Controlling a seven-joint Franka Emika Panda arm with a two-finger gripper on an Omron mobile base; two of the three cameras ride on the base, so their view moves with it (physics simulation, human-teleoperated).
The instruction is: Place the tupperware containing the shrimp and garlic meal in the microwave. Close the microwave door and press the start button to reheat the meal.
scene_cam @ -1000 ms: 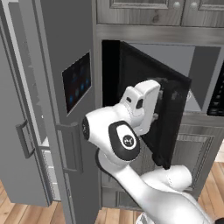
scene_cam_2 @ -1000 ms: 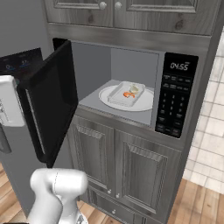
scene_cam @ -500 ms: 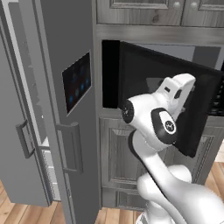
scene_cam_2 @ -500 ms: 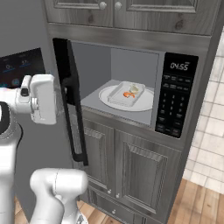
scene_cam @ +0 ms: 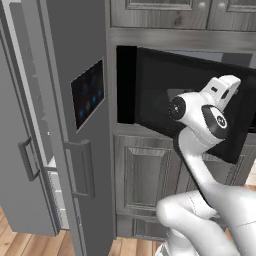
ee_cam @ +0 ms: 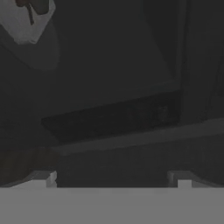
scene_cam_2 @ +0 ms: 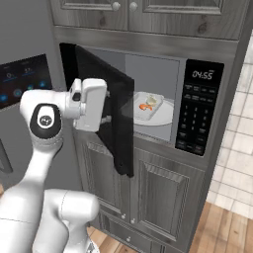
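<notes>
Three views: two from the base, one from the hand.
Microwave: centre of the right base view, its light grey cavity visible past the door's edge, with the white turntable plate inside.
Tupperware: sits on the turntable plate inside the cavity, centre-right of the right base view.
Shrimp and garlic meal: orange shrimp piece and pale garlic lump lie in the tupperware.
Microwave door: partly swung, its dark glass panel standing at an angle across the left half of the opening in the right base view; in the left base view the door faces the camera as a wide black panel in the upper centre and hides the cavity.
Control panel: black, right of the cavity in the right base view, clock display at its top.
Fingers: two tips at the bottom of the hand view stand wide apart with nothing between them; dark door glass lies right ahead of them.
Gripper body: white block at centre-left of the right base view, just beside the door's outer face; contact cannot be judged.
Hand view extra: through the dark glass, plate and tupperware appear dimly in the upper left.
Fridge: tall grey, left half of the left base view, with a dark touch panel.
Cabinets: grey wood doors below the microwave.
</notes>
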